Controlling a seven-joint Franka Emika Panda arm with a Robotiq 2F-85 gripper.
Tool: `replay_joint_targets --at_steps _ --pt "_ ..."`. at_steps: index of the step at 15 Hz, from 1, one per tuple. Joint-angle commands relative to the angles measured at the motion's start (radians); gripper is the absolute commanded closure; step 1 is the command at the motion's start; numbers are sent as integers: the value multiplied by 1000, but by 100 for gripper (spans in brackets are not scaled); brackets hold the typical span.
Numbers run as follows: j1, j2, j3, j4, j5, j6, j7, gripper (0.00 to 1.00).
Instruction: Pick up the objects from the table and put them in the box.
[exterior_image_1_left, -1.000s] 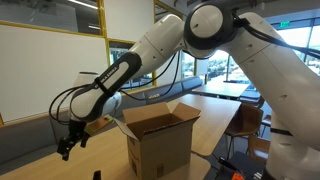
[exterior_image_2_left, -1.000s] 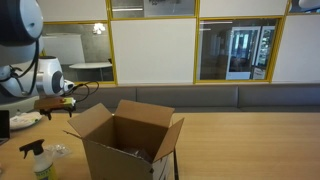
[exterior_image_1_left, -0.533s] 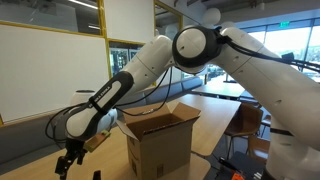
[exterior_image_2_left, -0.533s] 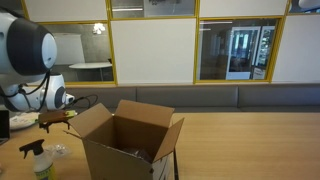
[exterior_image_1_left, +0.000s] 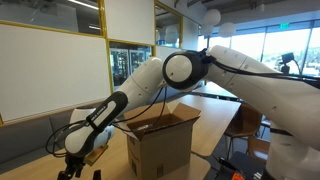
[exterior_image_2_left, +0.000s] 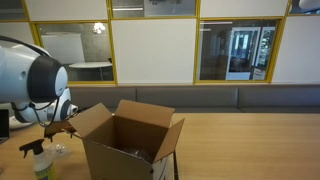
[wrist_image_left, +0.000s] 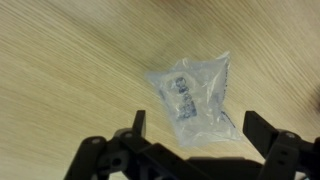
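Positioned with jaws wide open and empty above a clear plastic bag lying on the tabletop, near the open cardboard box.

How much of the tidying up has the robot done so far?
Maybe a little: something dark seems to lie inside the box, though it is too small to tell what. Right now the open gripper hovers over a clear plastic bag on the table, holding nothing. Left to do: grab that bag and drop it in, then probably the spray bottle beside the box.
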Motion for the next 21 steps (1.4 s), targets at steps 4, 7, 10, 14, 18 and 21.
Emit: replay_joint_targets --at_steps 4,7,10,14,18,21 --pt "-3 158 58 202 37 -25 -88 0" --pt "-3 205 77 250 52 -36 -108 0" --pt "1 248 103 290 70 -49 -130 0" --pt "10 290 117 339 87 -82 -146 0" --pt "24 327 108 385 90 -112 -150 0" --pt "32 356 105 418 91 -132 -151 0"
